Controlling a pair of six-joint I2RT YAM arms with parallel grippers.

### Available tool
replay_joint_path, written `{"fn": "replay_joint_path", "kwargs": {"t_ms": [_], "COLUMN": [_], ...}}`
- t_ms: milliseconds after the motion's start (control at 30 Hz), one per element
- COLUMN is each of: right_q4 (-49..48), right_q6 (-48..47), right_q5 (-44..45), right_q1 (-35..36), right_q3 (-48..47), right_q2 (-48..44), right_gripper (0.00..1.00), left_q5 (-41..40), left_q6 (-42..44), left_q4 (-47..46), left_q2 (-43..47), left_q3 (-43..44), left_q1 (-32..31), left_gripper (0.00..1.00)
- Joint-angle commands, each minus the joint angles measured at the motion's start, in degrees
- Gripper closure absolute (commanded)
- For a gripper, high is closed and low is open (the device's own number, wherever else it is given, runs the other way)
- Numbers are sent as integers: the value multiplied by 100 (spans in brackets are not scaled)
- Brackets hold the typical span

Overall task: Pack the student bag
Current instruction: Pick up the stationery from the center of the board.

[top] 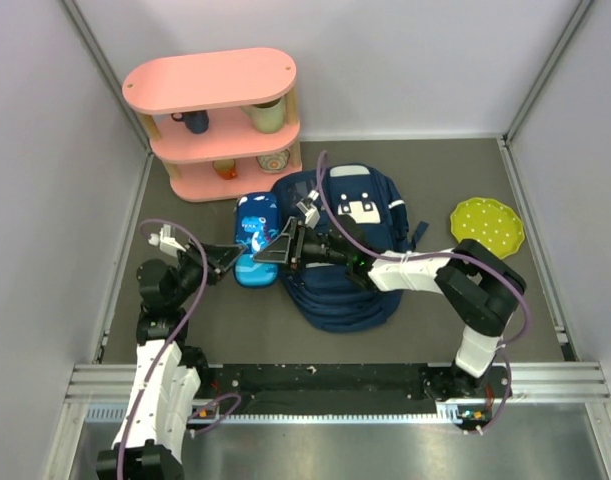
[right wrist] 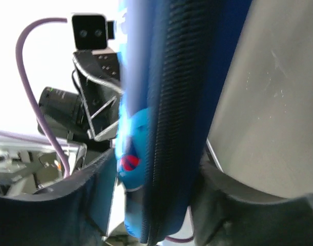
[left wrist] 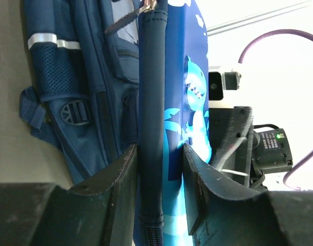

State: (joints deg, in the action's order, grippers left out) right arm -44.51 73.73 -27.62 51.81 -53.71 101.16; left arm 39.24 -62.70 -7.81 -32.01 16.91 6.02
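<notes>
**Grippers.** The left gripper (left wrist: 160, 152) is closed to a narrow gap across the thickness of the pencil case (top: 255, 228). One finger lies against the dark zip edge and the other against the printed face. The right gripper (right wrist: 156, 169) is closing on the same case from the opposite side, over a ribbed navy band. Judgement: the two-sided grip steadies a soft, slim case so it can be carried across without sagging.

**Pencil case.** Bright blue fabric with a dinosaur print and navy piping, in an elongated, rounded shape.

**Student bag.** The student bag (top: 335, 300) lies flat on the desk (top: 435, 300), just right of the case. It is navy woven fabric with mesh pockets and white patches.

**Surroundings.** A pink oval shelf (top: 210, 85) stands behind, and a yellow-green dotted plate (top: 485, 222) lies well to the right.
</notes>
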Motion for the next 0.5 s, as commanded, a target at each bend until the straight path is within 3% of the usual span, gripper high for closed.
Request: {"fn": "replay_joint_path", "kwargs": {"t_ms": [0, 67, 200, 233, 300, 333, 467], "right_q4": [-321, -251, -112, -49, 204, 319, 1005], "right_q6": [-69, -166, -333, -394, -640, -737, -1482], "right_q5": [-42, -16, 11, 63, 125, 203, 458], "right_q1": [75, 75, 66, 57, 40, 22, -66], "right_q3": [-263, -201, -78, -43, 80, 115, 448], "right_q2": [44, 0, -140, -193, -307, -456, -992], "right_gripper": [60, 81, 96, 98, 100, 100, 100], "left_q5": [-22, 39, 110, 127, 162, 154, -48], "left_q6": [-94, -32, 161, 266, 442, 695, 1478], "left_q4": [-598, -590, -406, -370, -30, 182, 1281], "left_q2": [98, 98, 63, 55, 46, 63, 142], "left_q3": [-12, 14, 155, 181, 312, 374, 778], "left_q1": [-49, -48, -57, -57, -57, -66, -57], "left_gripper": [100, 100, 96, 81, 61, 34, 16]}}
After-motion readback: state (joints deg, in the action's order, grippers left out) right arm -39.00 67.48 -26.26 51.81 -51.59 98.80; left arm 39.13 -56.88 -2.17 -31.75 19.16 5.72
